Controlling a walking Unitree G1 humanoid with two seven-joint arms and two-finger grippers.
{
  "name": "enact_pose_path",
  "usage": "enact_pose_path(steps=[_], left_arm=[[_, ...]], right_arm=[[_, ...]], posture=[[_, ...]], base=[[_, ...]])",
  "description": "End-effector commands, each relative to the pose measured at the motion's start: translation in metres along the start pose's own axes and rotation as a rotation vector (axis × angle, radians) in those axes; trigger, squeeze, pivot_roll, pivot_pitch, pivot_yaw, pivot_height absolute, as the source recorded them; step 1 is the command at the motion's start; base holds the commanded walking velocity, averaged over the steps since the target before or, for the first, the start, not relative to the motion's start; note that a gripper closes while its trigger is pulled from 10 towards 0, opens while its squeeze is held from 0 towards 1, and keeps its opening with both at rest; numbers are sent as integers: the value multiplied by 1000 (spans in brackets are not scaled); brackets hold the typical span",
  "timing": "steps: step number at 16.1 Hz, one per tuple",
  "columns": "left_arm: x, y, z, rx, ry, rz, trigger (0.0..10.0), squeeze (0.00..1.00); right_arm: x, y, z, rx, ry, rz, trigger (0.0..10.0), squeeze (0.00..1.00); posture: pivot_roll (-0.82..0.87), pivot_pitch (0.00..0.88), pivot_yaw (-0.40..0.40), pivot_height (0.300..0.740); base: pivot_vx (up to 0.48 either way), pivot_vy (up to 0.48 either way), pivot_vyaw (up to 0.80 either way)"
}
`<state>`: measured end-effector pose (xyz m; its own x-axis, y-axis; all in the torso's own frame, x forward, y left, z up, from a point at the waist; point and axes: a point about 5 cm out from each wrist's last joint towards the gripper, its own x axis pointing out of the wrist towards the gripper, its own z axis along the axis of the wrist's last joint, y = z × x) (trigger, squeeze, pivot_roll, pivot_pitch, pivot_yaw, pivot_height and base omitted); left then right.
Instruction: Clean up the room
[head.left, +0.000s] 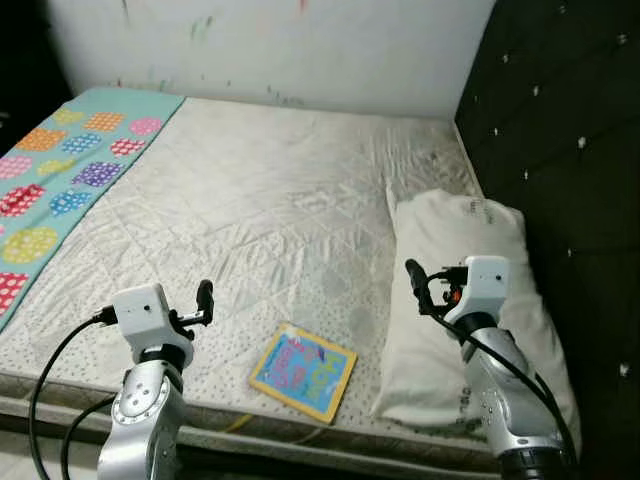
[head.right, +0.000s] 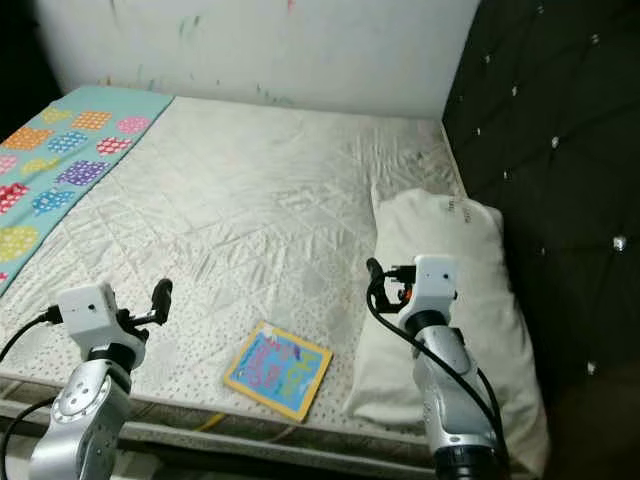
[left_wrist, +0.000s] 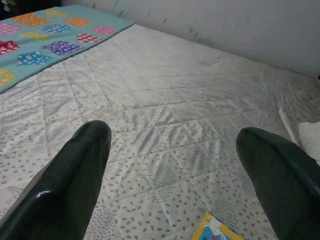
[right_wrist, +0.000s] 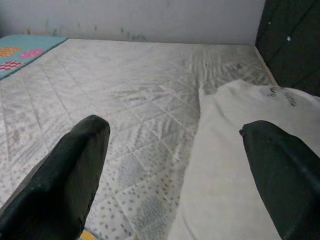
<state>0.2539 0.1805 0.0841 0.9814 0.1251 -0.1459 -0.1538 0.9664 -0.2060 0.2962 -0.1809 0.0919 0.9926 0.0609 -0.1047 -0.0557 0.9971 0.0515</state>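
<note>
A colourful children's book (head.left: 303, 370) with a yellow border lies flat near the front edge of the bare quilted mattress (head.left: 280, 210). My left gripper (head.left: 204, 300) hovers open above the mattress, left of the book; a corner of the book (left_wrist: 215, 231) shows between its fingers (left_wrist: 70, 185). My right gripper (head.left: 413, 278) stands open at the left edge of a white pillow (head.left: 470, 300), right of the book. In the right wrist view its fingers (right_wrist: 65, 185) spread over the mattress and the pillow (right_wrist: 235, 165).
A teal blanket (head.left: 60, 170) with coloured patches lies along the left side of the bed. A dark tufted headboard (head.left: 560, 150) rises on the right. A marked white wall (head.left: 270, 45) stands behind the bed. The mattress edge runs just before me.
</note>
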Motion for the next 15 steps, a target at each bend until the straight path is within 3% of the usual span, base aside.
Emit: enact_pose_path(steps=[1,5,10,15], left_arm=[[-1,1,-1,23,-1,-6,10000,0],[-2,1,4,20,-36,-30,10000,0],[-3,1,4,5,-39,-51,10000,0],[-3,1,4,-6,-37,-58,10000,0]], right_arm=[[1,-1,1,4,-3,-7,10000,0],[1,-1,1,6,-2,-3,10000,0],[0,-3,0,12,9,-5,10000,0],[0,-3,0,10,13,-7,10000,0]], posture=[[-100,0,-21,740],[-98,0,-26,740],[-104,0,-26,740],[-104,0,-28,740]], base=[[0,0,0],[0,0,0],[0,0,-750],[160,0,0]])
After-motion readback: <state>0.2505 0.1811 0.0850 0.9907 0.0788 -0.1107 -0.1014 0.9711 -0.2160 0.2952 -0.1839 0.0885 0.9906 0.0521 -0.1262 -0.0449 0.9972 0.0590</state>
